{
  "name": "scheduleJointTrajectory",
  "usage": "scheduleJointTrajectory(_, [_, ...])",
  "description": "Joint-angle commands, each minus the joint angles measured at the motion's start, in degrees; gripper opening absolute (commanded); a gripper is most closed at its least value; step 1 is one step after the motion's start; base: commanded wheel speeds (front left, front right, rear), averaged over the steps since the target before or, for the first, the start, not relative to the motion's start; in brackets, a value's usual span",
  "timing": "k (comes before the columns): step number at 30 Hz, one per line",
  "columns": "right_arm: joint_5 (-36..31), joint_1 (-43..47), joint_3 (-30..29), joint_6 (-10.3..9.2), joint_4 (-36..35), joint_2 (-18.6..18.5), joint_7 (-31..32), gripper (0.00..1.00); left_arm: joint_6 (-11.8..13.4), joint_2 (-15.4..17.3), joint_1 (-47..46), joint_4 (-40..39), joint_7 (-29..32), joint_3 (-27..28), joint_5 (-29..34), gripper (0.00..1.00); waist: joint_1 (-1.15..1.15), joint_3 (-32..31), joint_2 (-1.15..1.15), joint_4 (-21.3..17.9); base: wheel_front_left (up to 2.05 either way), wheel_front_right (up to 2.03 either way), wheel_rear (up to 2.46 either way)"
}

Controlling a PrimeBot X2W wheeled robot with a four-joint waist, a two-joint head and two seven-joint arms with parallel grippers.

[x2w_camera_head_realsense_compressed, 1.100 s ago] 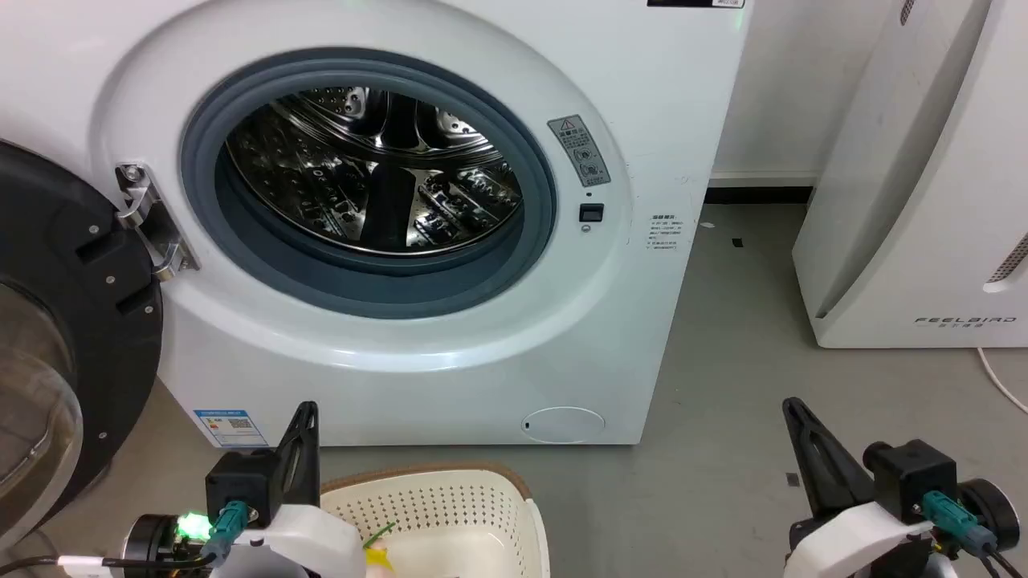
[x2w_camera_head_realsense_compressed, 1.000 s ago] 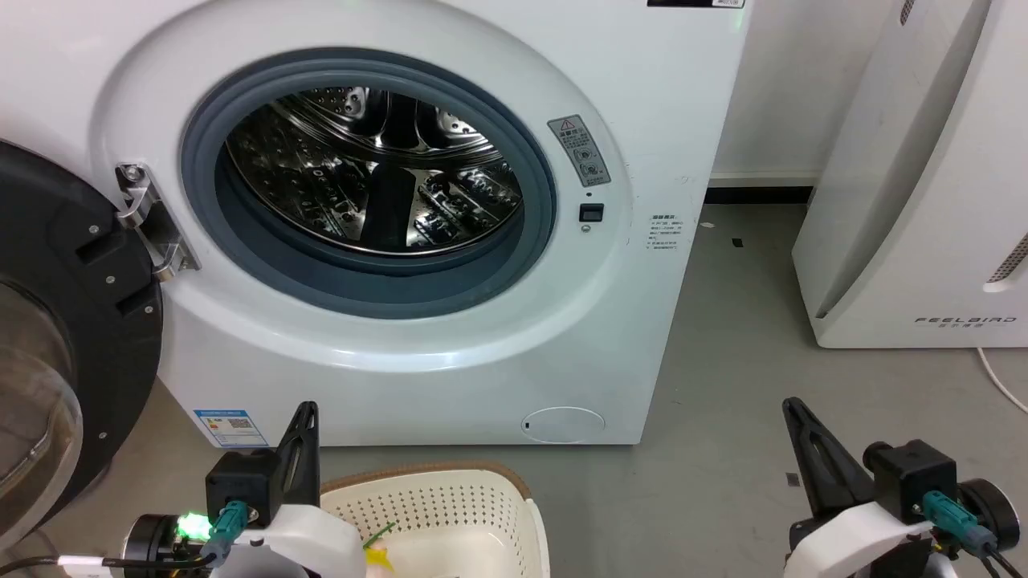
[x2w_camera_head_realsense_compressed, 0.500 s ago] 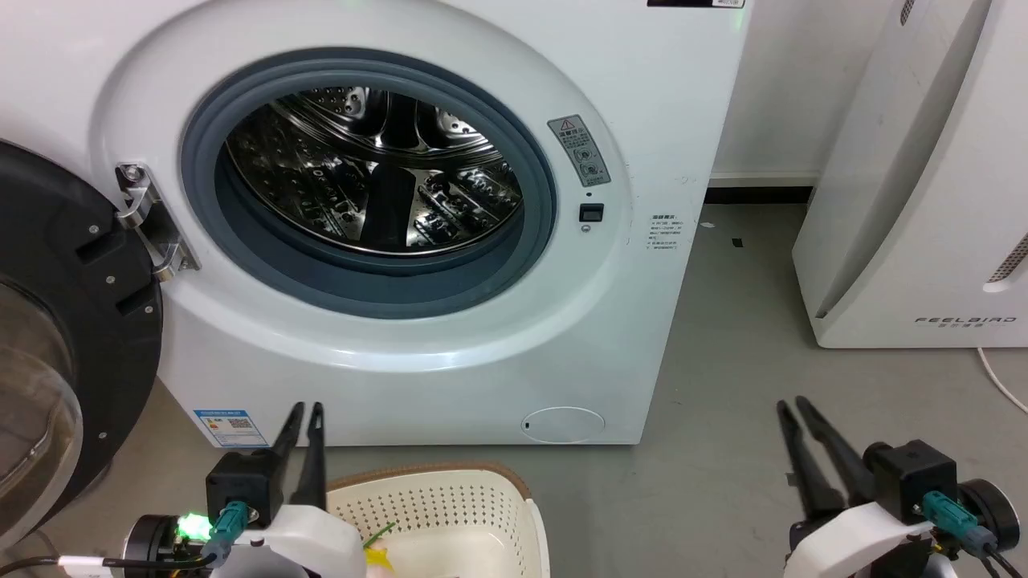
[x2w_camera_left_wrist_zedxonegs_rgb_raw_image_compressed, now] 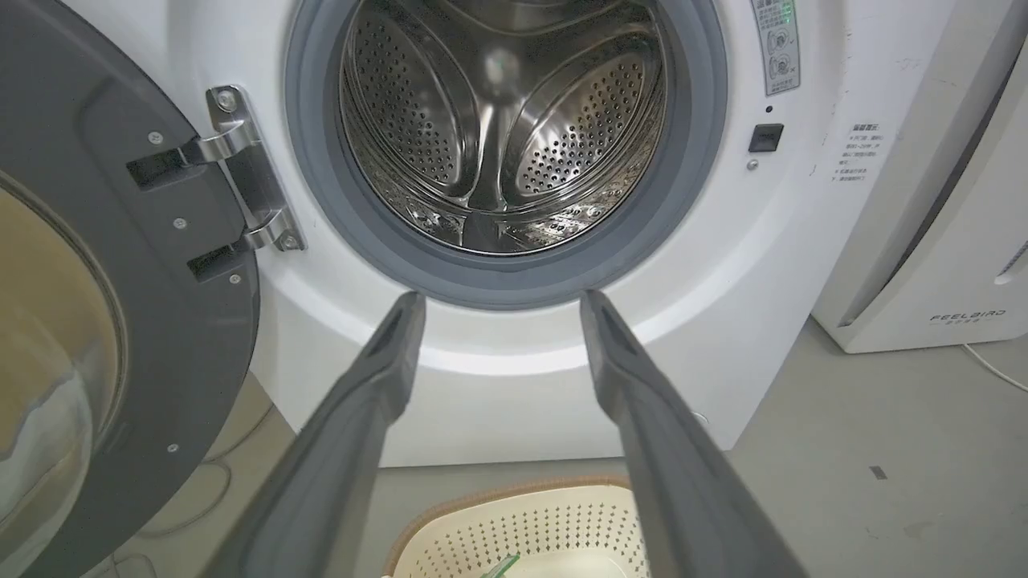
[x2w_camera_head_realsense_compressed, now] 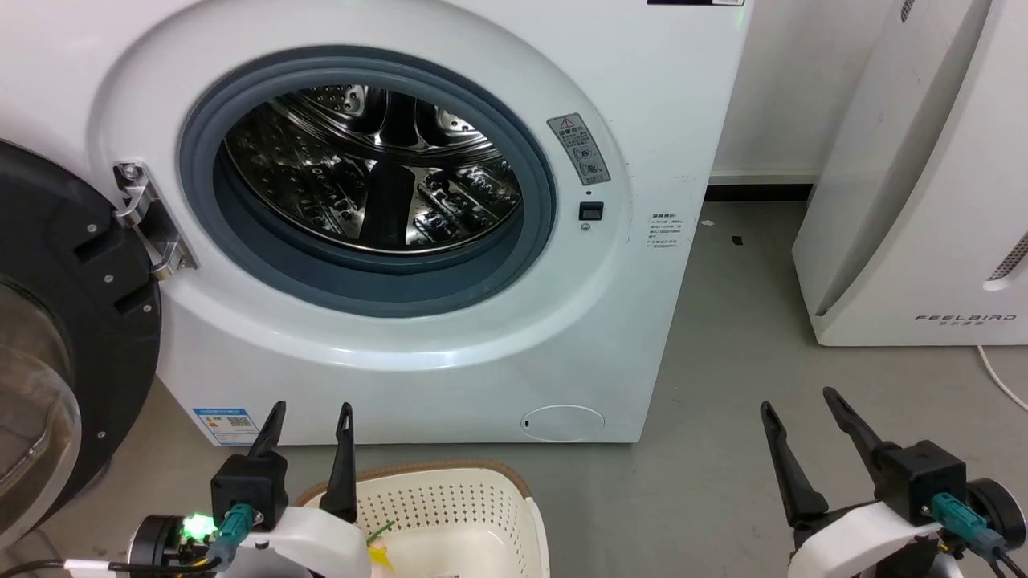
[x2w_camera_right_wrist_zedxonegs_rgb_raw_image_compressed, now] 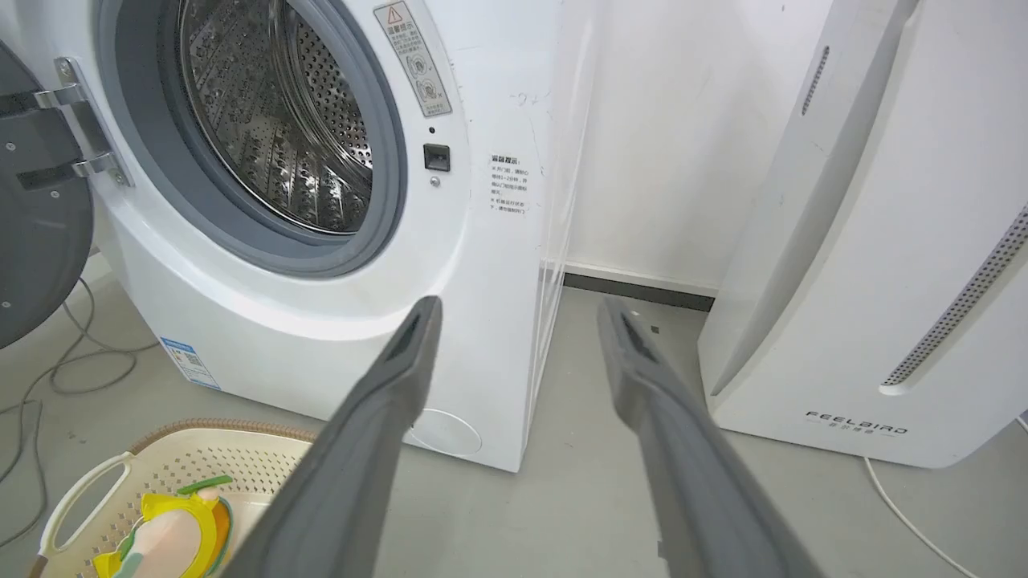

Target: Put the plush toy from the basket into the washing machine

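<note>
Grey concrete floor (x2w_camera_head_realsense_compressed: 723, 321) ran before the washer (x2w_camera_head_realsense_compressed: 385, 353), its door (x2w_camera_head_realsense_compressed: 72, 265) open and drum (x2w_camera_head_realsense_compressed: 377, 177) bare. The toy (x2w_camera_right_wrist_zedxonegs_rgb_raw_image_compressed: 173, 530) lay in the basket (x2w_camera_right_wrist_zedxonegs_rgb_raw_image_compressed: 217, 433), apparently on its side. Left gripper (x2w_camera_head_realsense_compressed: 312, 411) and right gripper (x2w_camera_head_realsense_compressed: 799, 401) both stood spread, holding nothing. With the head view barely showing the toy, a finger reaching down could catch the basket's rim and shove it, or pinch only a loose edge.
</note>
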Motion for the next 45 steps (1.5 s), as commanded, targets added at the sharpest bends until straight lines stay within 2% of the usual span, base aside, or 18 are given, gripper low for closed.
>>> scheduleJointTrajectory(1, [0.39,0.22,-0.17,-0.01,-0.33,0.00,-0.62,1.00,0.34,0.00,0.06,0.32,-0.58,-0.10,-0.52,1.00,0.00,0.04,0.00,0.00,0.00,0.00,0.00])
scheduleJointTrajectory(13, [0.52,0.14,-0.29,-0.01,-0.99,0.01,-2.05,1.00,0.54,0.01,-0.51,3.02,-2.02,-1.13,-1.21,1.00,0.00,1.43,0.00,-0.05,0.00,0.00,0.00])
scheduleJointTrajectory(22, [0.42,-0.69,-0.77,-0.02,-2.10,0.01,-3.37,1.00,0.23,0.20,-2.76,7.93,-3.34,-1.73,-1.66,1.00,0.00,4.71,0.00,-0.24,0.00,0.00,0.00])
scheduleJointTrajectory(45, [0.47,-3.01,-1.50,-0.02,-4.44,0.02,-6.11,1.00,-1.66,1.40,-13.86,29.96,-4.60,-3.39,-3.98,1.00,0.00,14.57,0.00,-1.34,0.00,0.00,0.00])
